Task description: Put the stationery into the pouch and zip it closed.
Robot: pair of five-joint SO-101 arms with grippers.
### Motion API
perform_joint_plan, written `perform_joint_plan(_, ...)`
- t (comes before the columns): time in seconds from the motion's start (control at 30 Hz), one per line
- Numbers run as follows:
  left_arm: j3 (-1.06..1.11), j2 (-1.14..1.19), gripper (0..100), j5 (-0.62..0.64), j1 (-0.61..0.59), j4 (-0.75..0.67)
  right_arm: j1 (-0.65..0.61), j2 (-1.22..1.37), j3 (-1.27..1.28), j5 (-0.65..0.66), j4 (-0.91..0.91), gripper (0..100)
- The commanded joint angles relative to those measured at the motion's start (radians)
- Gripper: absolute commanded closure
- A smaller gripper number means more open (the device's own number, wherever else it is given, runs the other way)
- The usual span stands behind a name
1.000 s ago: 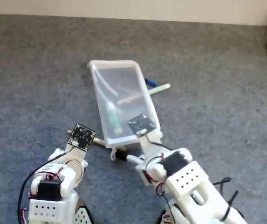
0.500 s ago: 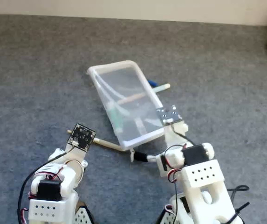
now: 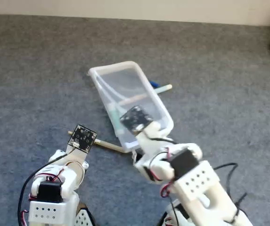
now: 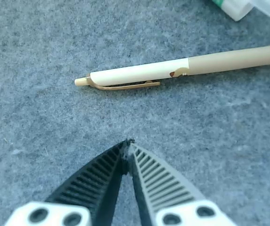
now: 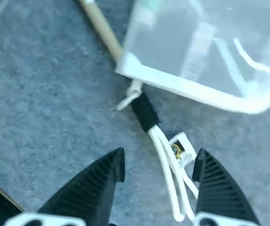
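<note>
three pens lie at least partly outside the pouch (image 3: pixel 125 89), which sits at the middle of the high view on the grey bench (image 3: pixel 229 70), slanting from upper left to lower right. the cream pen (image 3: pixel 107 144) lies just off its lower end, and a blue-tipped pen (image 3: pixel 160 88) and a pale green one poke out from behind its right edge.

the pouch looks like thin clear plastic with a white binding. i judge it to be light, floppy and quick to slide or pivot on the bench when tugged. the firm white edge or the zip cord (image 5: pixel 148 112) with its black bead is the better hold, not the slick panel. the pens look stiff, slim and light, likely to roll, so each is best pinched across the mid-barrel.

the left hand (image 4: pixel 127 143) hangs near the cream pen's clip end, fingers pressed together and holding nothing. the right hand (image 5: pixel 158 162) is spread wide just over the zip cord at the pouch's lower end, gripping nothing.

since a second ago the pouch's lower end has swung toward the right, uncovering more of the cream pen. half a second ago the right arm stood off the pouch's right corner, and its wrist is now back over the lower end. the left arm has not moved.
</note>
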Motion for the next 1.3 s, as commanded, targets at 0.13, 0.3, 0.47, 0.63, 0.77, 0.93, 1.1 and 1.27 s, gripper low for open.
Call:
perform_joint_plan(0.13, 0.022, -0.007, 99, -0.009, -0.007, 0.005, -0.038, 0.278, 0.002, 0.015, -0.186, 77.2)
perform_joint_plan(0.3, 0.022, -0.007, 99, -0.009, -0.007, 0.005, -0.038, 0.380, 0.008, 0.017, -0.291, 77.2)
perform_joint_plan(0.47, 0.022, -0.007, 99, -0.009, -0.007, 0.005, -0.033, 0.460, 0.012, 0.095, -0.309, 77.2)
perform_joint_plan(0.63, 0.022, -0.007, 99, -0.009, -0.007, 0.005, -0.030, 0.561, 0.027, 0.098, -0.366, 77.2)
perform_joint_plan(0.77, 0.022, -0.007, 99, -0.009, -0.007, 0.005, -0.021, 0.628, 0.071, 0.098, -0.456, 80.0)
perform_joint_plan(0.93, 0.022, -0.007, 99, -0.009, -0.007, 0.005, -0.021, 0.644, 0.071, 0.098, -0.463, 94.7)
perform_joint_plan(1.1, 0.022, -0.007, 99, -0.009, -0.007, 0.005, -0.021, 0.595, 0.071, 0.092, -0.433, 99.3)
perform_joint_plan(1.27, 0.022, -0.007, 99, -0.009, -0.007, 0.005, -0.021, 0.328, 0.077, 0.092, -0.355, 99.4)
